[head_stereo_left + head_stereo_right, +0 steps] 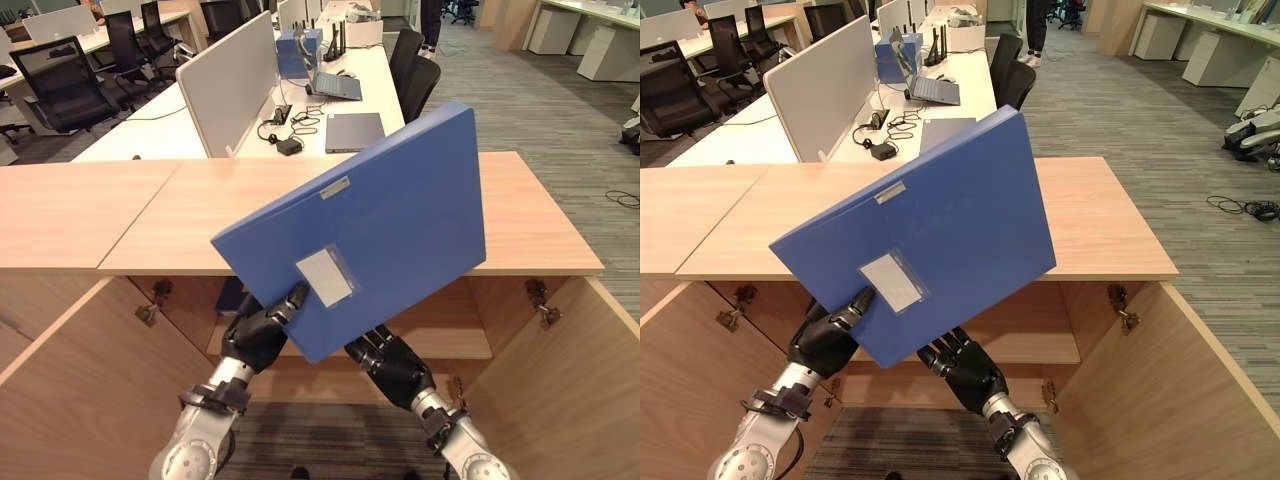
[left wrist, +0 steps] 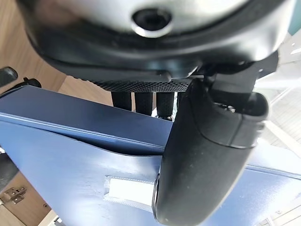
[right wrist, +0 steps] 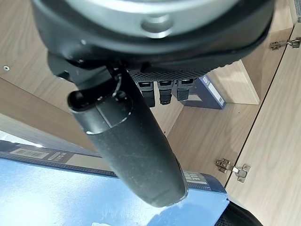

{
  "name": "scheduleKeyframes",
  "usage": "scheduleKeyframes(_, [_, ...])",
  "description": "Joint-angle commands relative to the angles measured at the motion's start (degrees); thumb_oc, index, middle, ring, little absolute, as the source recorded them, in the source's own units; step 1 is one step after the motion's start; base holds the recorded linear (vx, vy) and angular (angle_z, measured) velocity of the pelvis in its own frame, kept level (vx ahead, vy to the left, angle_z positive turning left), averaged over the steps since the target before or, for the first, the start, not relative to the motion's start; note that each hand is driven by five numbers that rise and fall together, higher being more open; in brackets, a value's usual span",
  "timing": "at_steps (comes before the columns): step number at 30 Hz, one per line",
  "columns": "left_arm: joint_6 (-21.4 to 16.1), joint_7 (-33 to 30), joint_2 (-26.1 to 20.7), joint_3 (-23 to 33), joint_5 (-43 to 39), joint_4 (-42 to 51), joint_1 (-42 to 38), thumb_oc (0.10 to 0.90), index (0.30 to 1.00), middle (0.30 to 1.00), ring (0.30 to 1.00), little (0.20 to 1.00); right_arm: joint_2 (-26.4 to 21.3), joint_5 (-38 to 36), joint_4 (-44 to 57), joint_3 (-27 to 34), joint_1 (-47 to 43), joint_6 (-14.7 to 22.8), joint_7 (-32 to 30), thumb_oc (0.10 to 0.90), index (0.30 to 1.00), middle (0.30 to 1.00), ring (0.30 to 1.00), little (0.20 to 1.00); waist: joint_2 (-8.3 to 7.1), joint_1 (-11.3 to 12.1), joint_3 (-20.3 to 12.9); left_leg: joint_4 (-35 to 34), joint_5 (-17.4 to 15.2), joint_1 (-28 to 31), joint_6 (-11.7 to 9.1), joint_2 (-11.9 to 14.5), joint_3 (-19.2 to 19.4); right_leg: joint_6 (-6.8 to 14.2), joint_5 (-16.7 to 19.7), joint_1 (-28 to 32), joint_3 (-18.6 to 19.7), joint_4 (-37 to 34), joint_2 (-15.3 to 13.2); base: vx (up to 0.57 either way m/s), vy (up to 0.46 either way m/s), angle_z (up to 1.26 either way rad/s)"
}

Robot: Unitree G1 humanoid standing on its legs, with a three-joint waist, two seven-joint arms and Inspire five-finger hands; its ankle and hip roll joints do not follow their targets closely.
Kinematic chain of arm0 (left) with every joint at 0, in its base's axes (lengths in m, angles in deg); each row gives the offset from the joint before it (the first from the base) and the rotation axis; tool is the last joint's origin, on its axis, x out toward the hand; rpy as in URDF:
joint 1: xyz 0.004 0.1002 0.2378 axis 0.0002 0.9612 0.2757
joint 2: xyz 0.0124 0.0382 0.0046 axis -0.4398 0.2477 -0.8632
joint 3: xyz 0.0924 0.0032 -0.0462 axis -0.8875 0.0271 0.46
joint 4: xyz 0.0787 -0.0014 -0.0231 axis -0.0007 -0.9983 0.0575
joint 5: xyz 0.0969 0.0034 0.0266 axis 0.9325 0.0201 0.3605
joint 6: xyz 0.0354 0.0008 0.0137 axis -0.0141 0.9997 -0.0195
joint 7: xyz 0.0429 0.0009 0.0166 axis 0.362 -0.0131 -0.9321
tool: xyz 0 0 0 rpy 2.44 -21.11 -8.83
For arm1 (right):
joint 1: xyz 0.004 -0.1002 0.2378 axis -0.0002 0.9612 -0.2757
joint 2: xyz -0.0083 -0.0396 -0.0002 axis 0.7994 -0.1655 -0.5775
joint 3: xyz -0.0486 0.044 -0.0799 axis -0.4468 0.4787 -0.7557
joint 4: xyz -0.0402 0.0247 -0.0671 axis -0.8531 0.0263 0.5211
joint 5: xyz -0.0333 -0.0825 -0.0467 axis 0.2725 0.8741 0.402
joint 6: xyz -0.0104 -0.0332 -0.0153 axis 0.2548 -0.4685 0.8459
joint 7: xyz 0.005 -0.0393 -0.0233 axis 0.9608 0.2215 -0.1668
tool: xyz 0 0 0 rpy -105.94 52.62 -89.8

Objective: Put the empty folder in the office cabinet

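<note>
Nearest the camera, the left hand (image 1: 262, 335) grips the lower left corner of the blue folder (image 1: 370, 225), its thumb lying over the front face just beside the clear label pocket (image 1: 324, 277) and its fingers (image 2: 143, 101) curled behind the cover, as the left wrist view shows. The right hand (image 1: 392, 365) is open at the folder's lower edge; in the right wrist view its thumb is spread near the folder's edge while its fingers (image 3: 163, 92) reach toward the cabinet, and only the left hand is clenched on the folder. The folder is held up in the air, tilted with its right corner highest, in front of the open cabinet (image 1: 455, 320) and above its opening. The cabinet's two doors (image 1: 80, 380) stand swung outward on either side, hinges visible at the inner walls, and another blue folder (image 3: 210, 93) lies on a shelf inside. The wooden top of the cabinet (image 1: 530, 225) spans behind the held folder. Farther back is a long white bench (image 1: 345, 95) with a grey divider panel (image 1: 228, 85), a closed laptop (image 1: 353, 131), cables and a charger (image 1: 289, 146), flanked by black office chairs (image 1: 60, 80).
</note>
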Motion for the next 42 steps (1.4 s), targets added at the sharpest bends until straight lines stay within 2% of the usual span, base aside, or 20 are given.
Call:
scheduleKeyframes(1, [-1.46, 5.38, -3.94, 2.04, 3.13, 5.46, -1.76, 0.4, 0.3, 0.3, 0.3, 0.3, 4.16, -2.45, 16.88, 8.26, -7.67, 4.47, 6.5, 0.8, 0.9, 0.9, 0.9, 0.9, -1.44, -1.22, -0.83, 0.26, 1.16, -1.1, -3.23, 2.59, -0.4, 3.23, -10.11, 5.87, -1.62, 2.55, -2.2, 0.0, 0.0, 0.0])
scheduleKeyframes(3, [-1.7, 6.41, -5.12, 5.31, 3.4, 5.85, -0.85, 0.4, 0.3, 0.3, 0.3, 0.3, 2.79, -1.61, 16.69, 9.46, -5.88, 3.58, 7.4, 0.8, 0.9, 0.9, 0.9, 0.9, -1.5, -1.1, -0.93, 0.21, 1.26, -1.1, -3.34, 2.68, -0.47, 3.28, -10.05, 6.02, -1.76, 2.39, -2.2, 0.0, 0.0, 0.0])
scheduleKeyframes(9, [-1.98, 7.71, -6.98, 8.77, 3.38, 6.27, 0.46, 0.4, 0.3, 0.3, 0.3, 0.3, 1.92, -1.26, 17.15, 10.7, -4.21, 3.18, 8.41, 0.8, 0.9, 0.9, 0.9, 0.9, -1.36, -0.9, -1.08, 0.23, 2.1, -1.68, -3.39, 2.81, -0.72, 3.31, -9.53, 5.59, -2.02, 2.49, -2.02, -0.01, -0.001, 0.0])
scheduleKeyframes(20, [-1.83, 9.71, -7.48, 10.33, 4.31, 6.47, -0.18, 0.4, 0.3, 0.3, 0.3, 0.3, -2.31, 2.42, 13.49, 13.57, -1.42, -0.03, 10.26, 0.8, 0.9, 0.9, 0.9, 0.9, -1.89, -0.96, -1.2, 0.28, 1.69, -1.58, -3.55, 2.65, -1.26, 3.35, -10.26, 6.27, -2.6, 2.56, -2.13, 0.0, -0.001, 0.01])
scheduleKeyframes(25, [-1.7, 10.35, -7.18, 10.15, 4.41, 6.65, -0.62, 0.4, 0.3, 0.3, 0.3, 0.3, -4.07, 4.98, 10.21, 12.59, -1.08, -2.12, 10.98, 0.8, 0.9, 0.9, 0.9, 0.9, -2.18, -0.86, -1.11, 0.33, 1.66, -1.67, -3.5, 2.56, -1.5, 3.33, -10.22, 6.26, -2.72, 2.6, -2.2, 0.0, -0.006, 0.03])
scheduleKeyframes(32, [-1.8, 10.02, -5.69, 9.28, 4.48, 6.51, -0.9, 0.4, 0.3, 0.3, 0.3, 0.3, -2.59, 2.74, 11.65, 11.8, -1.3, -1.85, 11.68, 0.8, 0.9, 0.9, 0.9, 0.9, -2.18, -0.99, -1.06, 0.36, 1.63, -1.71, -3.53, 2.6, -1.46, 3.33, -10.38, 6.28, -2.51, 2.68, -2.17, 0.0, 0.0, 0.0])
scheduleKeyframes(36, [-2.27, 8.38, -2.09, 7.07, 4.02, 5.97, -1.72, 0.4, 0.3, 0.3, 0.3, 0.3, 0.03, 1.47, 13.6, 9.43, -3.2, -0.88, 10.9, 0.8, 0.9, 0.9, 0.9, 0.9, -2.06, -1.05, -0.98, 0.46, 1.58, -1.7, -3.52, 2.62, -1.26, 3.19, -10.47, 6.15, -2.25, 2.75, -2.12, 0.0, 0.0, 0.0])
scheduleKeyframes(38, [-2.27, 8.37, -2.08, 7.07, 4.03, 5.97, -1.72, 0.4, 0.3, 0.3, 0.3, 0.3, 0.03, 1.47, 13.59, 9.43, -3.22, -0.88, 10.89, 0.8, 0.9, 0.9, 0.9, 0.9, -2.05, -1.05, -0.96, 0.46, 1.58, -1.69, -3.52, 2.62, -1.26, 3.18, -10.47, 6.15, -2.25, 2.75, -2.12, 0.0, 0.0, 0.0])
scheduleKeyframes(42, [-2.21, 6.96, 1.55, 3.14, 2.55, 5.77, -2.31, 0.4, 0.3, 0.3, 0.3, 0.3, 2.28, 0.09, 15.89, 6.83, -5.52, 0.22, 10.37, 0.8, 0.9, 0.9, 0.9, 0.9, -1.97, -1.21, -0.87, 0.61, 1.48, -1.72, -3.39, 2.58, -1.22, 3.04, -10.54, 6.11, -2.05, 2.91, -2.13, 0.0, 0.0, 0.0])
